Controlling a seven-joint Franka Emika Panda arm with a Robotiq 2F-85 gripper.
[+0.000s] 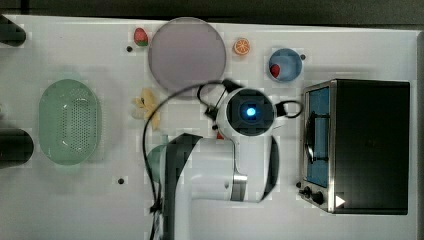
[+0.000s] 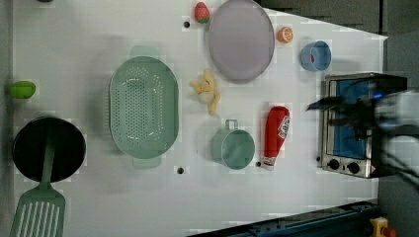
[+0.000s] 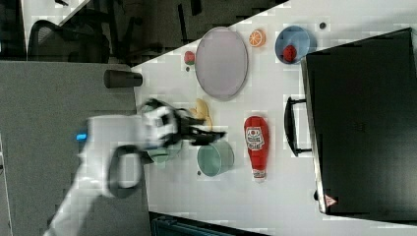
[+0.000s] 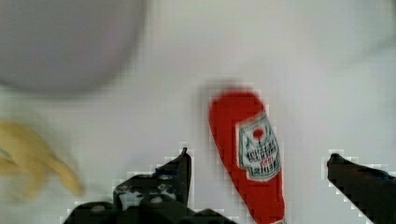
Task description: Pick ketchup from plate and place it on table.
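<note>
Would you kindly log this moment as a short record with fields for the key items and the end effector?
ketchup: lying flat on the table, between the green cup and the toaster oven
plate: bare
end effector: open, above the bottle, fingers on either side, not touching
task state: bottle already off the plate

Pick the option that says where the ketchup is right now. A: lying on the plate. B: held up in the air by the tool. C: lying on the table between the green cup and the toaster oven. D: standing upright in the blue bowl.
C: the ketchup lies flat on the white table, with the green cup on one side and the toaster oven on the other; the plate holds nothing, and the open tool is apart from the bottle.
</note>
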